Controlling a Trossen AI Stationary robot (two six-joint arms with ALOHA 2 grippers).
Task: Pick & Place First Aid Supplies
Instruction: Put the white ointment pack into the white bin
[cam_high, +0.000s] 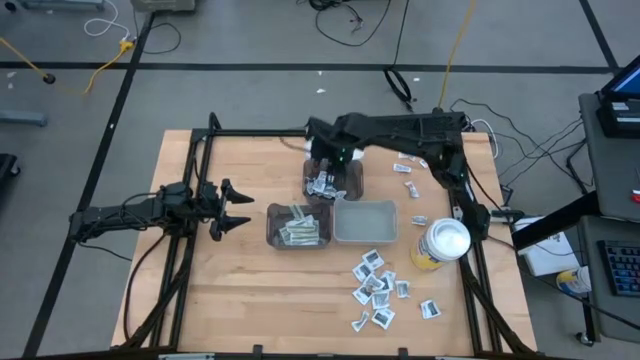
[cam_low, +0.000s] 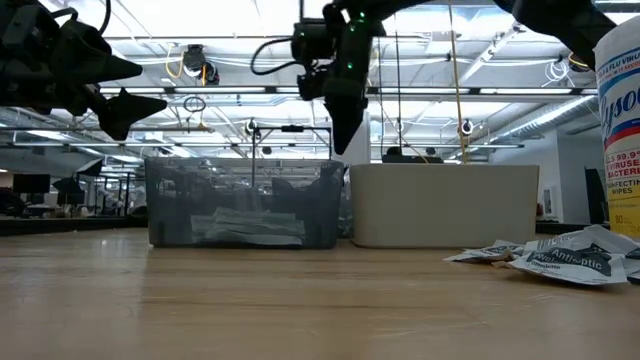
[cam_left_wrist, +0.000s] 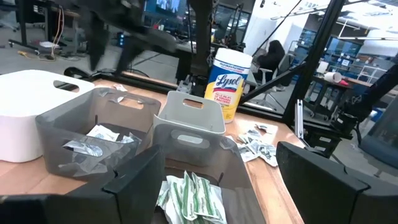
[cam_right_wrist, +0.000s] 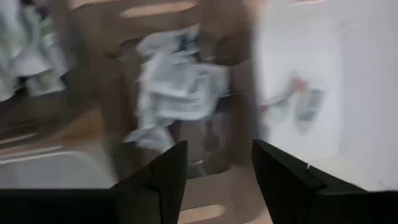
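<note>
The first aid supplies lie in several places. White sachets (cam_high: 375, 288) are loose on the table at the near right, more white sachets (cam_right_wrist: 174, 87) lie in the far grey bin (cam_high: 350, 182), and green-striped packets (cam_high: 298, 232) lie in the dark bin (cam_high: 272, 222). My right gripper (cam_high: 325, 160) hangs above the far grey bin, pointing steeply down, open, with nothing between its fingers (cam_right_wrist: 168, 177). My left gripper (cam_high: 228, 206) waits at the table's left, level and open, facing the bins.
A pale, empty-looking bin (cam_high: 365, 222) stands right of the dark one. A yellow canister with a white lid (cam_high: 441, 245) stands at the right edge. A few small packets (cam_high: 408, 188) lie at the far right. Bare wood lies at the near left.
</note>
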